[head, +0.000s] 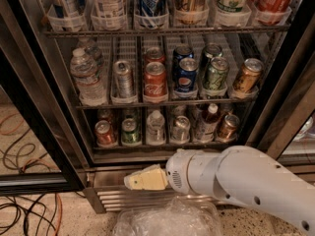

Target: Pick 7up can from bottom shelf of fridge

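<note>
Only one view to go on. The fridge [56,132] stands with its door open, and on the bottom shelf [162,145] there is a row of drinks, each in its own narrow clear-plastic lane. The 7up can [180,128] is a small one with a silvery-grey body that has the faintest green tinge, and its shiny lid (pull tab on top) catches the light. It stands upright in the fourth lane from the left, at the front of the rack. A small water bottle [155,127] is just beside it on one side and a dark bottle with a pale cap [206,123] on the other. Further left are a bright green can [130,132] and a red can [104,133]; at the far right is a copper-brown can [227,127].

The pincer [130,181] is a cream-coloured wedge on the end of a thick white arm [236,181]. It hangs below the shelf, in front of the ribbed steel base [118,196], pointing left and well apart from the 7up can. Whether it is apart or together I cannot tell. Crumpled clear plastic [167,219] lies under the arm, and cables [19,213] trail across the floor at the left.
</note>
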### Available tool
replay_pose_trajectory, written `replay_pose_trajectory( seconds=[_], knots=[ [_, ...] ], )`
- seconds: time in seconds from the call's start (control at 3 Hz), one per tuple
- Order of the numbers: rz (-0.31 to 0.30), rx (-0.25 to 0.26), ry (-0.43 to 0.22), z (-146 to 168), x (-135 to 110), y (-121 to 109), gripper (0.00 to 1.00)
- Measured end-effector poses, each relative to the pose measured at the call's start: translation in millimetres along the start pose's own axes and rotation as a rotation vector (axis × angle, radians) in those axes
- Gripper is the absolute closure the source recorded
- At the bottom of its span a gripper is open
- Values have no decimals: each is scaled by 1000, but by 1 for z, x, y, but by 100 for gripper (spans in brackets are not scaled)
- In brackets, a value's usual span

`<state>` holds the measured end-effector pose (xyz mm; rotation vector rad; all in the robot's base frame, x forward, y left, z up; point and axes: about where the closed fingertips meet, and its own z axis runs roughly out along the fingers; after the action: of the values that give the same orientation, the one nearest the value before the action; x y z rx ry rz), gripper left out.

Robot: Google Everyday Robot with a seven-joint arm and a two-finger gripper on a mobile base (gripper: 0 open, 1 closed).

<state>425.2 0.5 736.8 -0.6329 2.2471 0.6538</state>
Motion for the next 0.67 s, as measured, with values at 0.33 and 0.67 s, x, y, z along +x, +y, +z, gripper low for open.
replay_pose_trajectory(
  seconds=[0.33, 0.67],
  knots=[
    [0, 0, 0, 0, 0, 0, 0],
    [27, 47, -28, 9, 4, -11, 0]
  ],
)
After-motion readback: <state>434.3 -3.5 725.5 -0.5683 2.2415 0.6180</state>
